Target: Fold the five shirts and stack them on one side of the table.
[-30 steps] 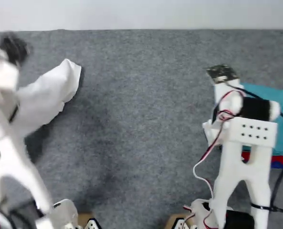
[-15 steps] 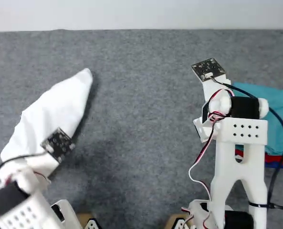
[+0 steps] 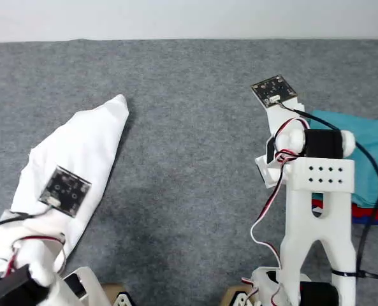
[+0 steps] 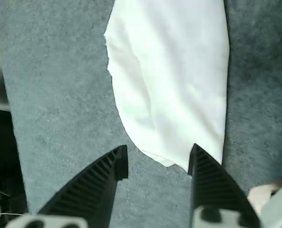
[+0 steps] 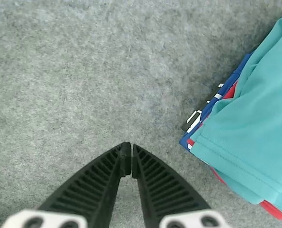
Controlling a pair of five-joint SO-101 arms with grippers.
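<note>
White shirt [image 3: 87, 146] well apart from teal-topped stack [image 3: 377, 137]

I see my left gripper [image 4: 157, 154] with its jaws spread wide, over one edge of the white shirt [image 4: 171, 80]. The shirt lies on the grey felt table [image 4: 55, 95].
</note>
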